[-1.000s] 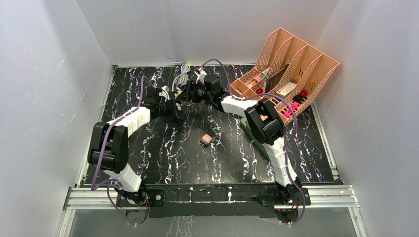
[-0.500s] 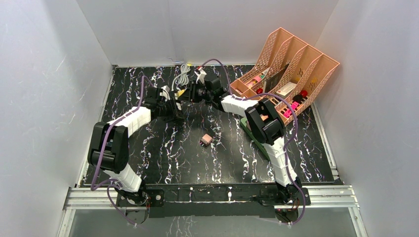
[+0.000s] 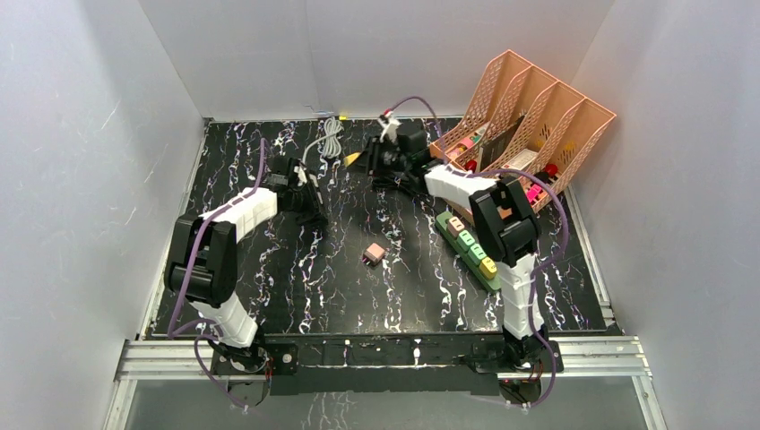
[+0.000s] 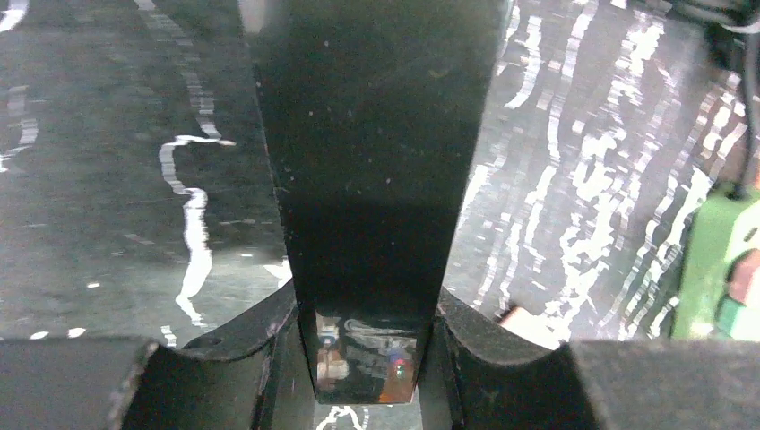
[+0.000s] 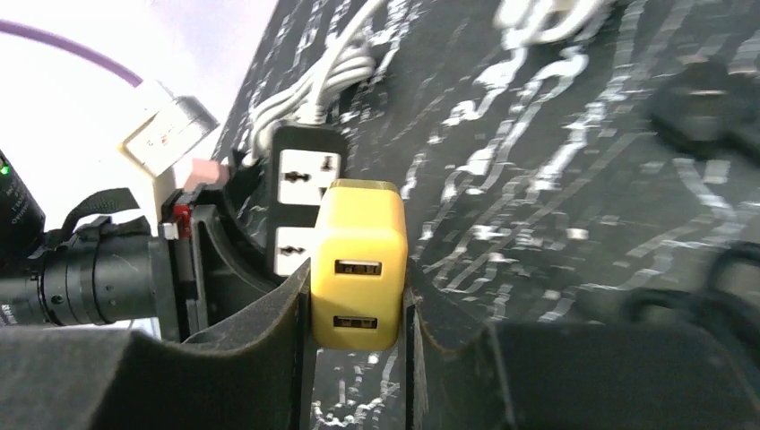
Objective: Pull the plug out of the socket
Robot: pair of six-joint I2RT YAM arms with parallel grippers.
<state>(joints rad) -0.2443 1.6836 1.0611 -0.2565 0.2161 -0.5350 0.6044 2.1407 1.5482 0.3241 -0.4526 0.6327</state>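
The yellow two-port USB plug (image 5: pixel 358 269) sits clamped between my right gripper's (image 5: pixel 358 358) fingers. In the top view the plug (image 3: pixel 353 159) is held by the right gripper (image 3: pixel 362 161) at the back centre, with a gap between it and the socket. The socket is a black strip with white outlets (image 5: pixel 303 199) and a white cable (image 3: pixel 332 139). My left gripper (image 4: pixel 367 358) is shut on the black strip (image 4: pixel 372 179), and in the top view the left gripper (image 3: pixel 309 195) is left of the plug.
A peach file organizer (image 3: pixel 529 116) stands at the back right. A green power strip with coloured buttons (image 3: pixel 470 251) lies right of centre and shows at the left wrist view's edge (image 4: pixel 717 269). A small pink block (image 3: pixel 375 254) lies mid-table.
My right gripper has moved right and back with the yellow plug, away from the socket. The left gripper stays on the socket, shifted slightly left. The green strip is now uncovered.
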